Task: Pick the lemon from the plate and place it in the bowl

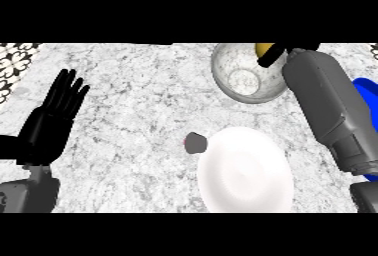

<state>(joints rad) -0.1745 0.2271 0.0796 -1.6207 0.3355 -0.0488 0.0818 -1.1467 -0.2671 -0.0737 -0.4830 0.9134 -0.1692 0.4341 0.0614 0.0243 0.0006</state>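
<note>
Though half-hidden, lemon point(263, 48) within right hand point(272, 56).

My right hand point(275, 54) is mostly cut off at the top edge, over the bowl point(240, 75). Its fingers hide most of the lemon point(263, 48). My forearm hides most of a blue thing point(367, 97).

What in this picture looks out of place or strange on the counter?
Little stands out. A small dark object with a reddish spot lies on the counter touching the white plate at its left rim; I cannot tell what it is. The plate is bare, since the right hand holds the lemon over the bowl.
</note>
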